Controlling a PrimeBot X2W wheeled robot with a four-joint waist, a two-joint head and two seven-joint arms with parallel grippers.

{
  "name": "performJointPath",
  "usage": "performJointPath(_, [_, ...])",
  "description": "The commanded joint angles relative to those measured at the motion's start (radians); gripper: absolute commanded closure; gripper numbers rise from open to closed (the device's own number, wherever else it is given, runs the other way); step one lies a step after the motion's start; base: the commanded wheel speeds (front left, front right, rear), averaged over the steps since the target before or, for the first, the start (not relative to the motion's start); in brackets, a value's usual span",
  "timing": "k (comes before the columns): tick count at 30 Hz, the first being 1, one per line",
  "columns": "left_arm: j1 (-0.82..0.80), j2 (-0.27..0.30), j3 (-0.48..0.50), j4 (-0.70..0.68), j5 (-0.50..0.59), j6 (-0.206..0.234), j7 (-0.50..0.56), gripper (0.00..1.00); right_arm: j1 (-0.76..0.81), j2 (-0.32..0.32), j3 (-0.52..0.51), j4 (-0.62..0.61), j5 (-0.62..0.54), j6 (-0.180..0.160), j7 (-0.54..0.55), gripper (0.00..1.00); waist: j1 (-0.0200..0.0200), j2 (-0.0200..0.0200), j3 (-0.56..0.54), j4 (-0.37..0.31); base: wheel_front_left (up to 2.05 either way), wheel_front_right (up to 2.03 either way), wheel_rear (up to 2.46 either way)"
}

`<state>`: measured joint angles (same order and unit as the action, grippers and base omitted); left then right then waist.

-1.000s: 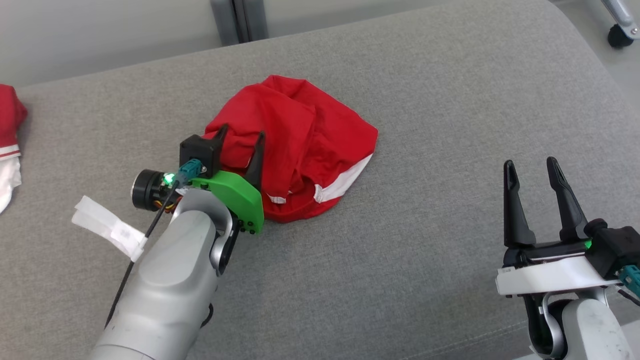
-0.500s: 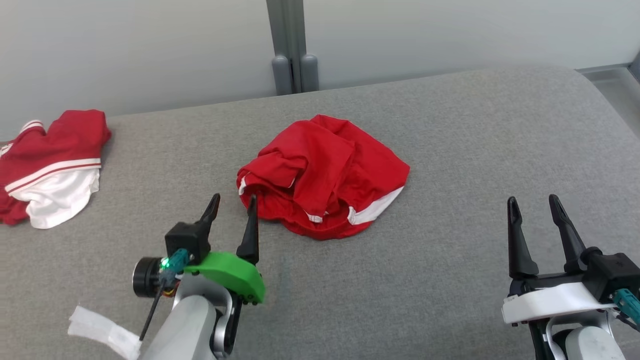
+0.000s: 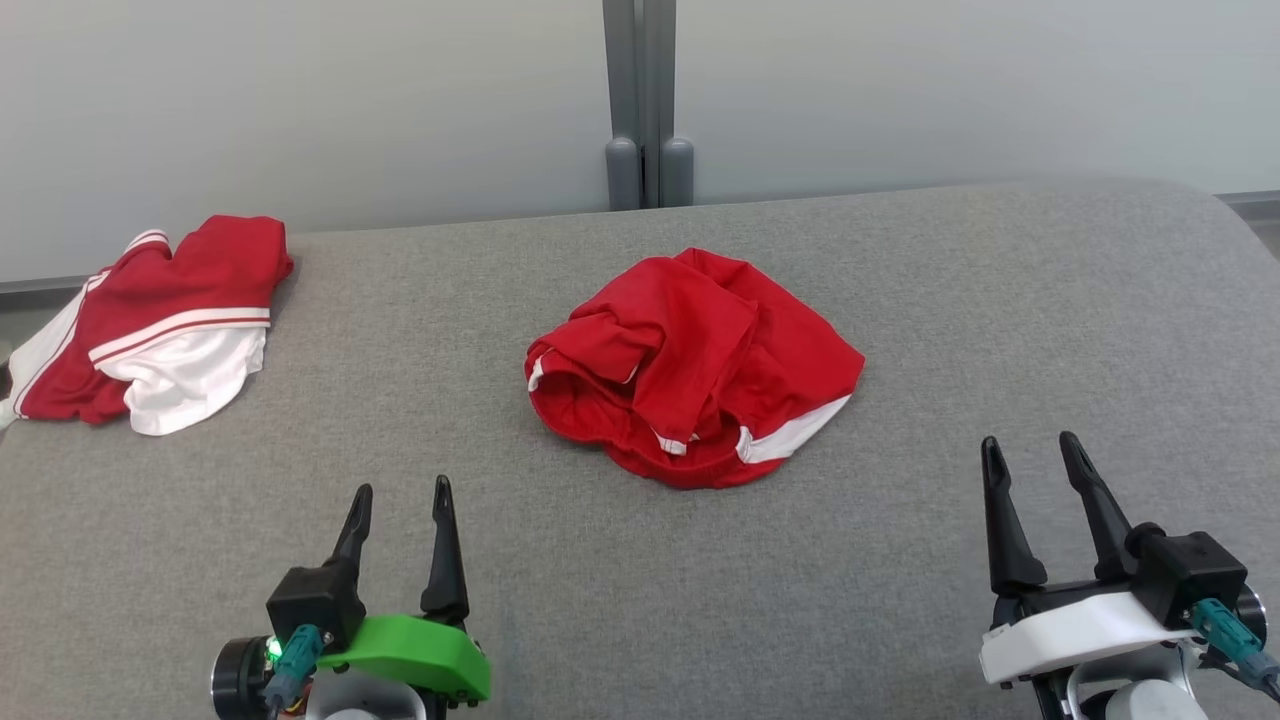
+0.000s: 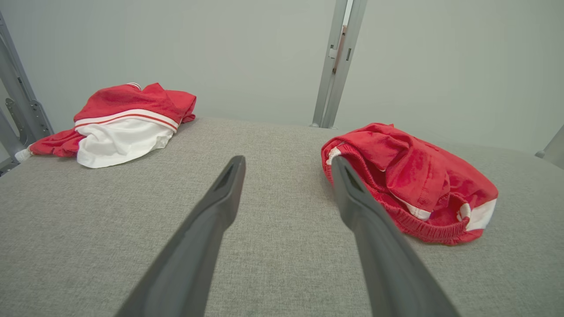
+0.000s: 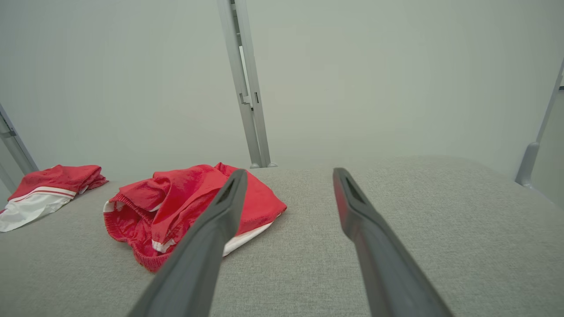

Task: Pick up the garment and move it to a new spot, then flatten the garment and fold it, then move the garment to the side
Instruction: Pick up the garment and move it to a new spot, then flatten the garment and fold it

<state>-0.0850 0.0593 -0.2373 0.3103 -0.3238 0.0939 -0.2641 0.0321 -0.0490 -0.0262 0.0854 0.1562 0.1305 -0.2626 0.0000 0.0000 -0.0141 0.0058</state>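
Note:
A crumpled red garment (image 3: 700, 375) with white trim lies in a heap in the middle of the grey padded surface (image 3: 950, 300); the wrist views show it too (image 4: 410, 180) (image 5: 185, 211). My left gripper (image 3: 400, 495) stands open at the lower left, apart from the garment and nearer to me, with nothing between its fingers. In its own view the left gripper (image 4: 286, 163) points just left of the heap. At the lower right my right gripper (image 3: 1030, 450) is open and empty, well to the right of the garment; in its own view the right gripper (image 5: 286, 174) points past the heap's right edge.
A second red and white garment (image 3: 160, 330) lies at the surface's far left edge, also in the wrist views (image 4: 123, 123) (image 5: 44, 189). A grey wall with a vertical metal post (image 3: 645, 100) stands behind the surface. The surface rounds off at the right (image 3: 1220, 230).
My left gripper has drawn back from the red garment toward me. The head camera has tilted up, bringing more of the wall and the second garment into view.

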Motion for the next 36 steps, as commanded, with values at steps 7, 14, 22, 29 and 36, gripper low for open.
performJointPath(7, [0.038,-0.007,0.021,-0.012,0.025,-0.007,0.0,0.0,-0.014,-0.003,0.03,0.042,0.011,0.0,-0.003,0.0,0.0,0.0,0.004,0.009,0.0,0.0,0.0])
performJointPath(14, [0.039,-0.009,0.026,-0.007,0.027,-0.01,-0.001,0.0,-0.02,-0.003,0.041,0.055,0.011,0.0,-0.003,0.0,0.0,0.0,0.008,0.012,0.0,0.0,0.0])
performJointPath(22, [0.034,-0.008,0.019,-0.006,0.02,-0.001,-0.001,0.0,-0.024,-0.003,0.041,0.055,0.003,0.0,-0.003,0.0,0.0,0.0,0.013,0.014,0.0,0.0,0.0])
performJointPath(29, [0.027,-0.008,0.014,-0.013,0.023,0.0,-0.001,0.0,-0.03,-0.003,0.048,0.052,-0.004,0.0,-0.003,0.0,0.0,0.0,0.028,0.028,0.0,0.0,0.0])
performJointPath(36, [-0.002,-0.008,0.006,-0.028,0.028,0.003,-0.001,0.0,-0.089,-0.002,0.121,0.078,-0.027,0.0,-0.003,0.0,0.0,0.0,0.08,0.067,0.0,0.0,0.0])
